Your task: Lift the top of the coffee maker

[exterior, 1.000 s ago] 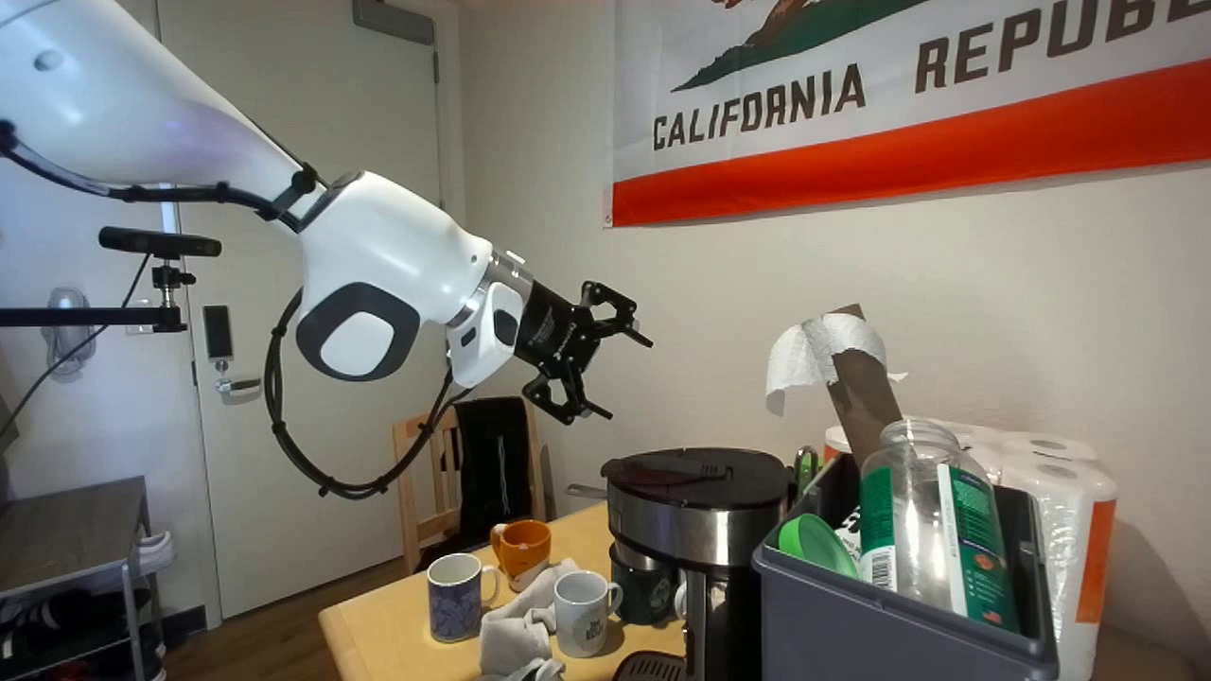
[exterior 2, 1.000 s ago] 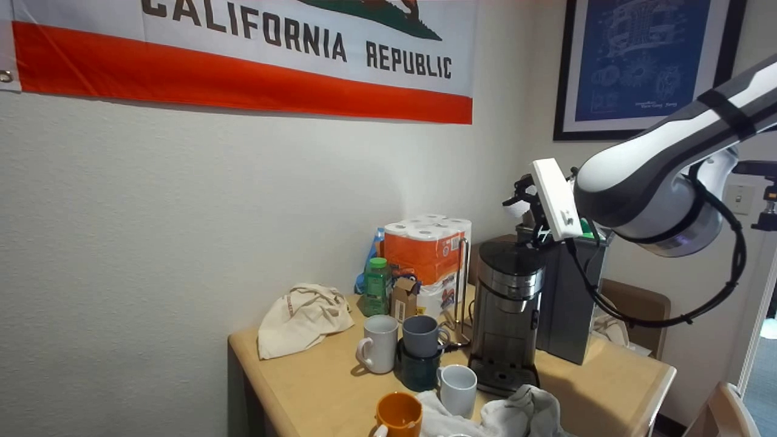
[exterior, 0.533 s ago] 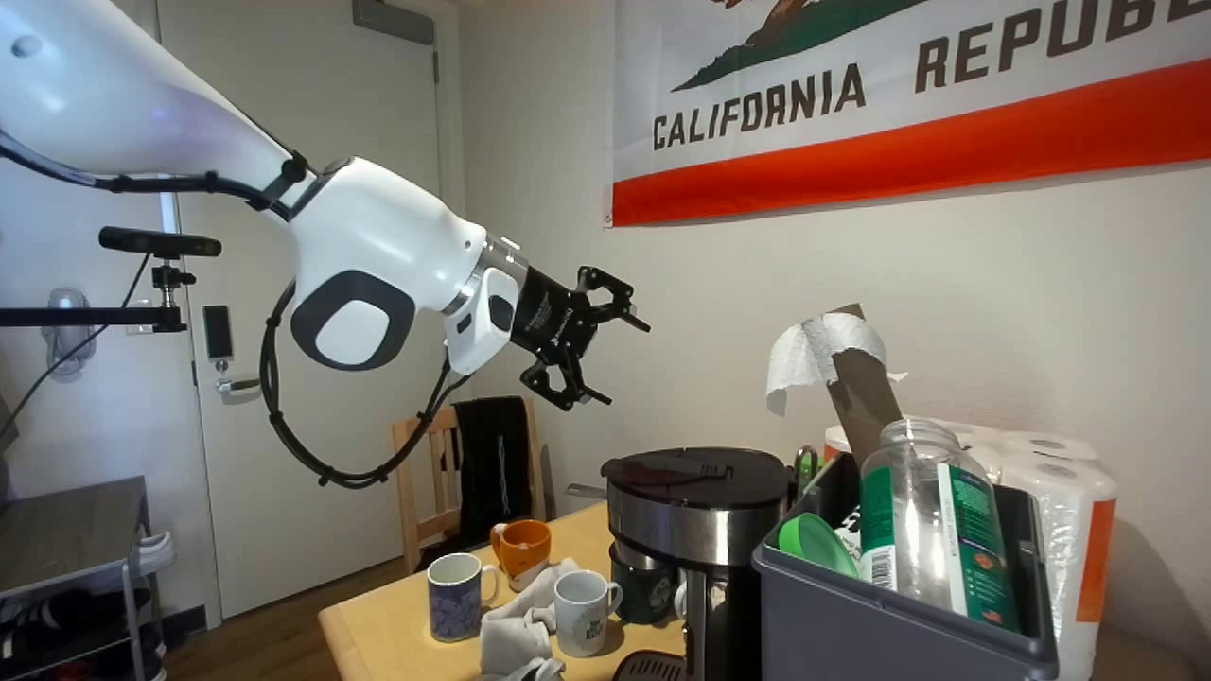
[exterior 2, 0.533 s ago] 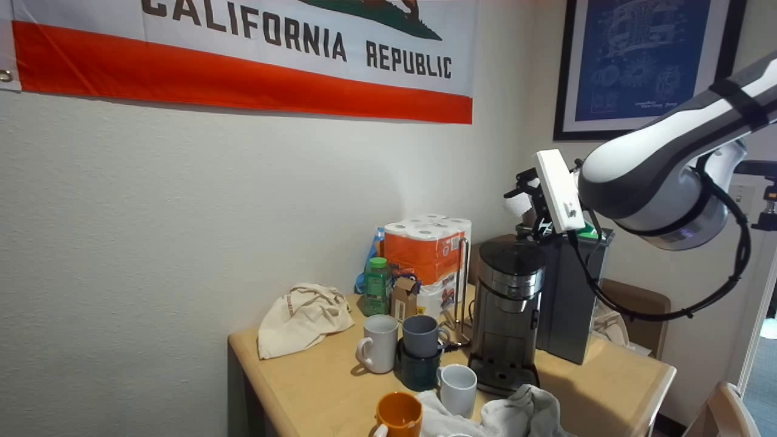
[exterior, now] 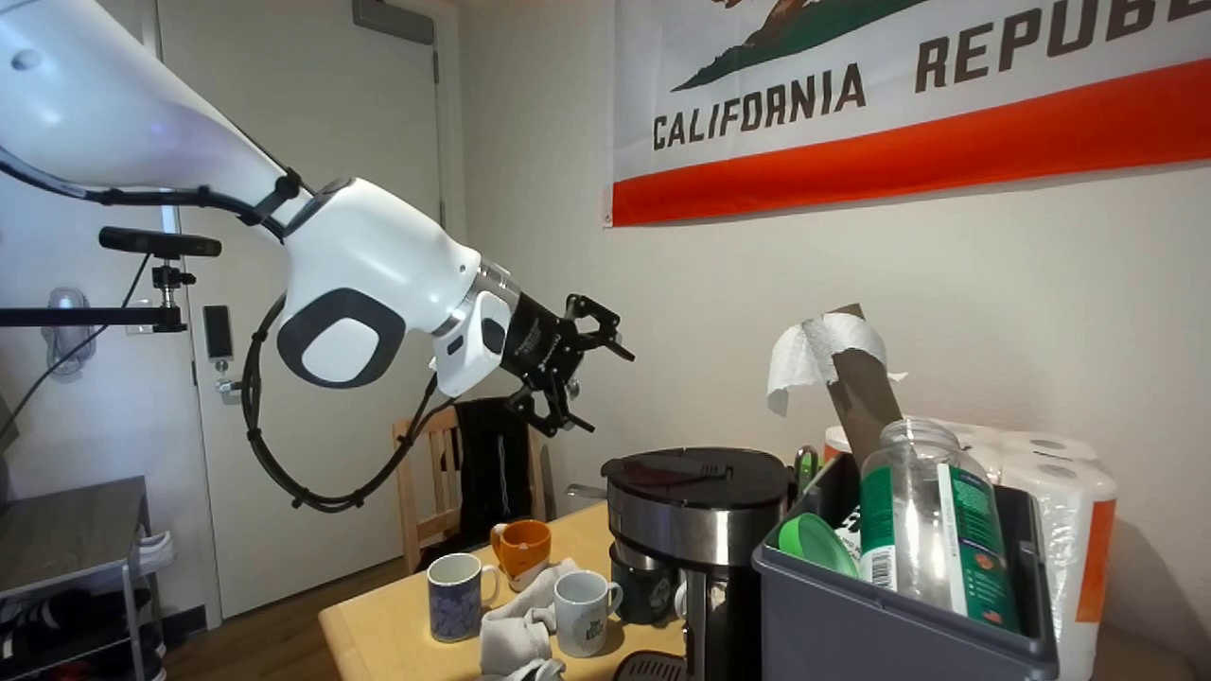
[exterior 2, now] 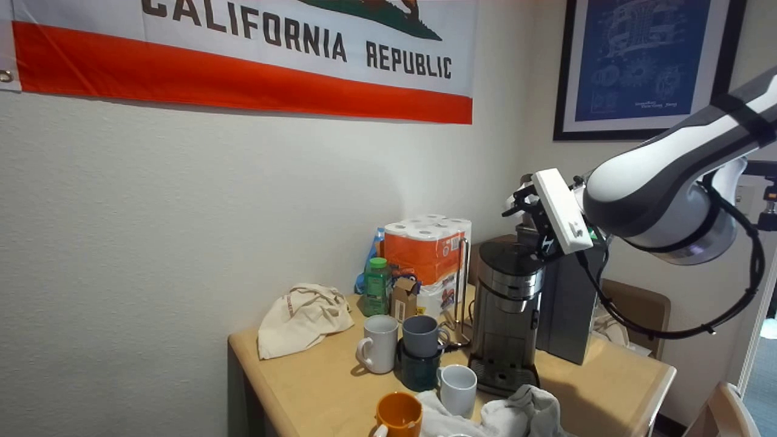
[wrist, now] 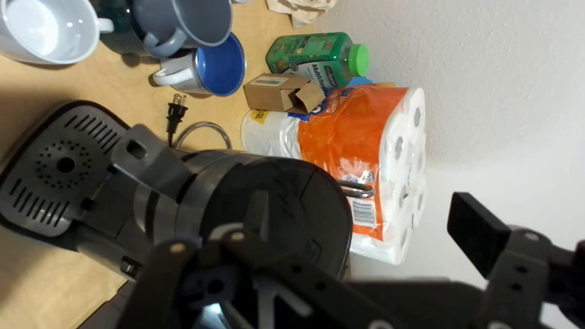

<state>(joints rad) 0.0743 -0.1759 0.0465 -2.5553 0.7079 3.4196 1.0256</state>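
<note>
Exterior view, my claw [exterior: 610, 392], spread wide, empty, black top [exterior: 698, 480] below it and apart, lying flat on the coffee maker [exterior: 700, 535], steel-banded, standing on the tabletop [exterior: 386, 629].

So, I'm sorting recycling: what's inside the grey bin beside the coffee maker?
In an exterior view, a clear jar and round green piece show inside the grey bin; a cardboard tube rises behind the jar, its base unseen. The grey bin hides whatever lies lower.
</note>
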